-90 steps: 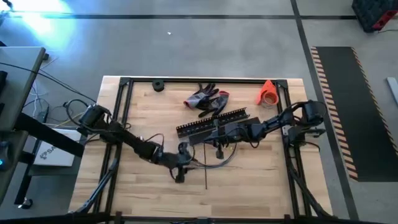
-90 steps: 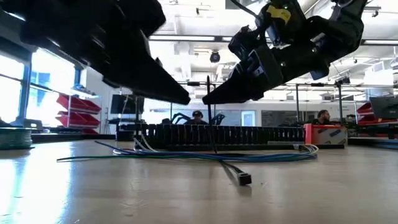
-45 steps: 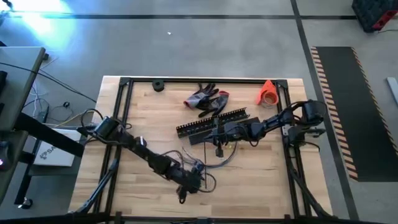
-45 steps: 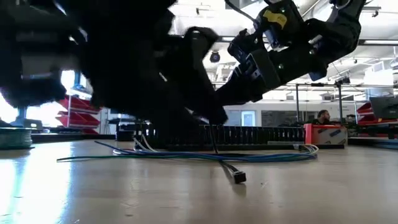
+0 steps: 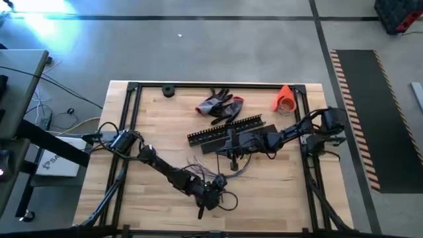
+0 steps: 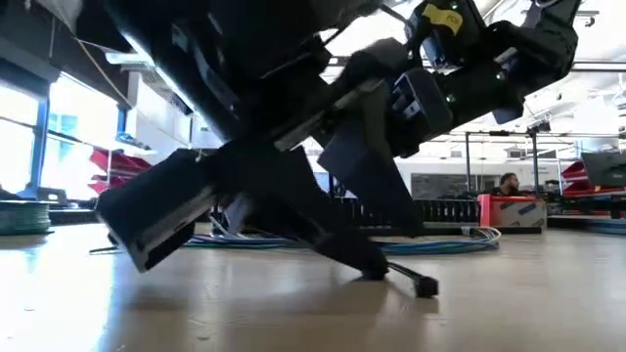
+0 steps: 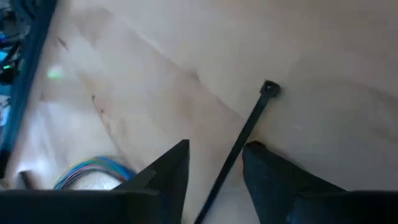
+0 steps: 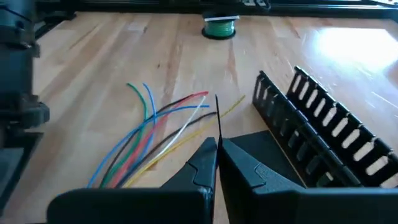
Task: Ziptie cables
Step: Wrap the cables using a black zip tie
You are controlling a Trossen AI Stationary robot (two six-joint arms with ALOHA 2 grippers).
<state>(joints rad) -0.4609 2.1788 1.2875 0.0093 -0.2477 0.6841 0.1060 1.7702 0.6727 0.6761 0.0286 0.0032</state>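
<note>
The cables, a loose fan of thin blue, green, red, white and yellow wires, lie on the pale wooden table just beside the long black slotted strip. The left gripper, fingers parted around a thin black zip tie, sits between the cables and the table's near edge. The right gripper is clamped on a thin black upright strand beside the strip.

The left gripper sits low near the worktop's front edge, apparently touching the tabletop at the zip tie. The right gripper hovers mid-worktop beside a black slotted strip; gloves lie near the back edge.
</note>
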